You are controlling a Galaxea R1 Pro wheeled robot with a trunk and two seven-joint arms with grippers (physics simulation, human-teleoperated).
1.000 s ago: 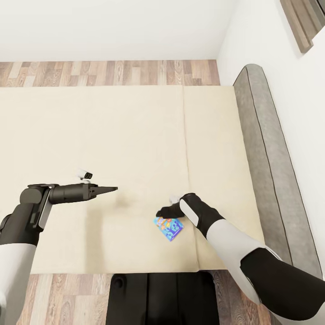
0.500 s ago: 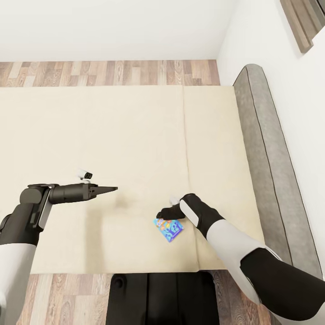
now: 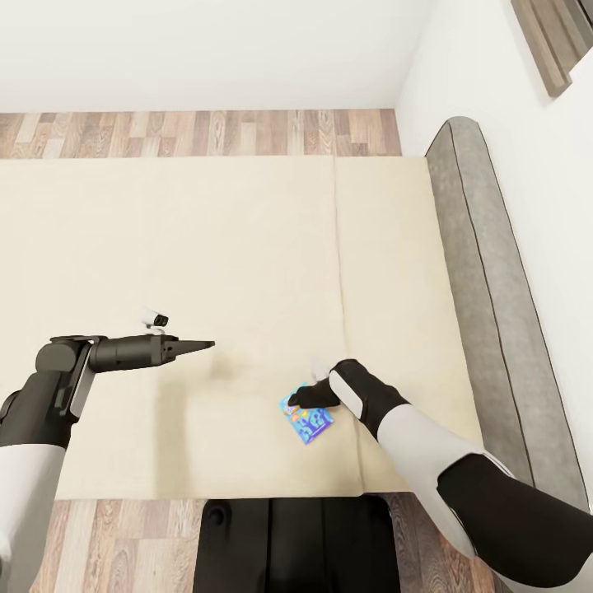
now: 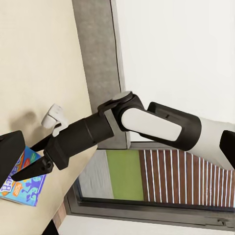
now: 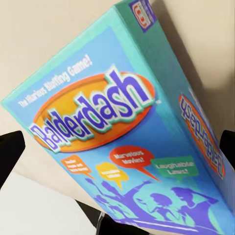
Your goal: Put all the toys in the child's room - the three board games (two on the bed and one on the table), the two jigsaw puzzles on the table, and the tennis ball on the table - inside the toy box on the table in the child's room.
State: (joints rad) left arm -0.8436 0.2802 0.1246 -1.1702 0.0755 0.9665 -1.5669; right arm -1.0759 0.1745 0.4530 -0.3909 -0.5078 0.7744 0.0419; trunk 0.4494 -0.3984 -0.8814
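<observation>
bright blue with an orange oval reading "balderdash", the board game (image 3: 307, 420) lies flat on the beige mattress of the bed (image 3: 206, 247), close to its near edge and a little way in from the grey headboard (image 3: 486, 272) at the bed's right end. the right gripper (image 3: 298, 399) sits low over the box's far edge; in the right wrist view the box (image 5: 127, 132) lies between the dark fingertips (image 5: 11, 152), which stand apart at either side of it, so the jaws are spread and not closed on it, though whether they touch the box cannot be told. the left gripper (image 3: 206, 344) hangs above bare mattress, well apart from the box toward the bed's left end, its two fingers spread wide apart with nothing between them. wood plank floor (image 3: 198, 132) shows beyond the bed's far edge, below the white wall (image 3: 206, 49).
</observation>
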